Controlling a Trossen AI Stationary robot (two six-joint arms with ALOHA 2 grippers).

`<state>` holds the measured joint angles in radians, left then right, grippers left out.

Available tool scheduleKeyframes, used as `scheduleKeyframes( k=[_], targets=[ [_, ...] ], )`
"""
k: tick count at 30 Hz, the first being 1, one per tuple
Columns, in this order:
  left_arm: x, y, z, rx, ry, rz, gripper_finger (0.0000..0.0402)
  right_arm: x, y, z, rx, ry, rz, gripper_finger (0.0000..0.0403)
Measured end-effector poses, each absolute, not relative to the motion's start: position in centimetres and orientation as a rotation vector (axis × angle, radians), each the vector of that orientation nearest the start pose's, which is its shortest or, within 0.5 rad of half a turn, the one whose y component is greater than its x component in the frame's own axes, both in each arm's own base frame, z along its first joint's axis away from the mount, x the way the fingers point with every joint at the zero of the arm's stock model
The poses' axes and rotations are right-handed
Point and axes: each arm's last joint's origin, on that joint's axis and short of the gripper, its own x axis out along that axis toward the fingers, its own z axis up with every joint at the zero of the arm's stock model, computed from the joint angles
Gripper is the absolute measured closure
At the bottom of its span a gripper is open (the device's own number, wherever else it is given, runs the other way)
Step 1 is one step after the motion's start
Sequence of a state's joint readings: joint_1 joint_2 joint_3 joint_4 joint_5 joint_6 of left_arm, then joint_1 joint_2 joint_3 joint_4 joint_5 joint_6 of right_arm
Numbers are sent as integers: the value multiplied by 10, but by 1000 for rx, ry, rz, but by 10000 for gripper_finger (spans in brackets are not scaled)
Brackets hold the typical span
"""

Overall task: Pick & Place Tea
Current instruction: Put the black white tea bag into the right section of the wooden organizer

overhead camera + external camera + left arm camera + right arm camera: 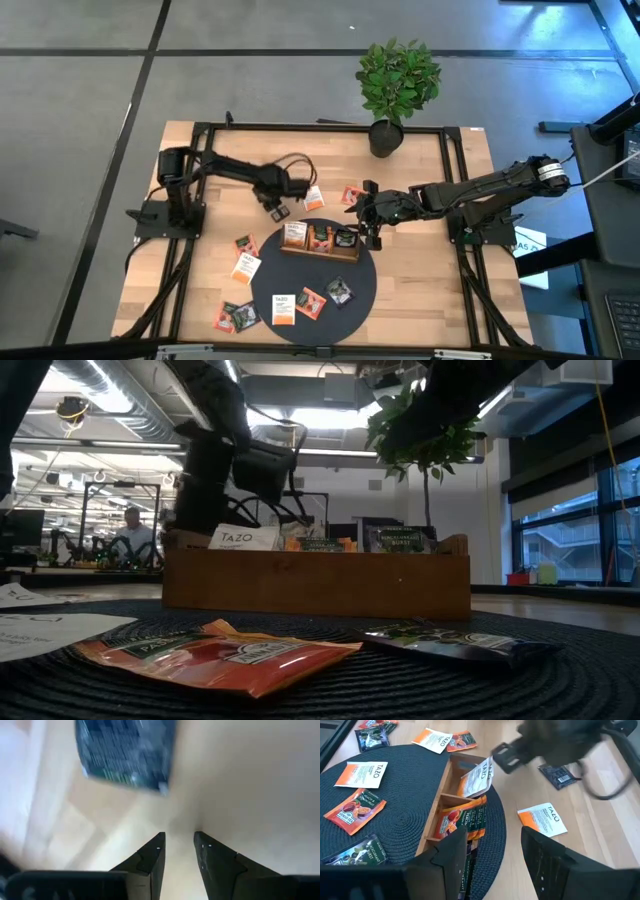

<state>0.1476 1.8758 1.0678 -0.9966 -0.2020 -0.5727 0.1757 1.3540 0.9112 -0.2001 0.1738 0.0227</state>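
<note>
One wooden tray (320, 252) was there, with three compartments. One round dark mat (265, 285). One potted plant (397, 80). Two arms: left arm (230, 168), right arm (480, 188). Ten loose sachets were counted. Three lay on the mat: white sachet (284, 308), orange sachet (310, 301), dark sachet (340, 291). Seven lay on the bare table (420, 290). More sachets stood in the tray, in white, orange and dark; their number could not be told. One person (130, 532) was in the room behind.
</note>
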Motion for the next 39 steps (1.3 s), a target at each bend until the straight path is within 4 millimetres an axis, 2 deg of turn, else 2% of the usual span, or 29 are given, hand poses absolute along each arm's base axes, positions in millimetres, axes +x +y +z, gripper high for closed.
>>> scheduleKeyframes(
  k=[5, 9, 11, 15, 19, 22, 26, 29, 34, 39],
  targets=[
    [284, 17, 127, -298, 1693, 790, 295, 284, 45, 253, -91, 633, -5, 214],
    [271, 3, 143, -270, 1703, 848, 295, 284, 45, 253, -94, 633, -4, 214],
    [271, 7, 162, -278, 1595, 872, 294, 284, 45, 253, -93, 630, -4, 214],
    [270, 21, 185, -287, 1442, 854, 292, 285, 45, 254, -91, 620, -4, 214],
    [271, 47, 199, -294, 1317, 820, 295, 285, 45, 254, -86, 617, -5, 215],
    [270, 70, 195, -337, 1240, 777, 297, 285, 45, 254, -85, 617, -5, 215],
    [260, 96, 171, -433, 1172, 733, 297, 284, 45, 253, -66, 632, -10, 215],
    [251, 107, 153, -484, 1107, 745, 297, 283, 45, 252, -68, 643, -11, 215],
    [235, 112, 131, -544, 1084, 750, 298, 283, 45, 252, -71, 642, -10, 215],
    [225, 98, 118, -606, 1104, 758, 295, 284, 45, 252, -73, 641, -11, 215]
  ],
)
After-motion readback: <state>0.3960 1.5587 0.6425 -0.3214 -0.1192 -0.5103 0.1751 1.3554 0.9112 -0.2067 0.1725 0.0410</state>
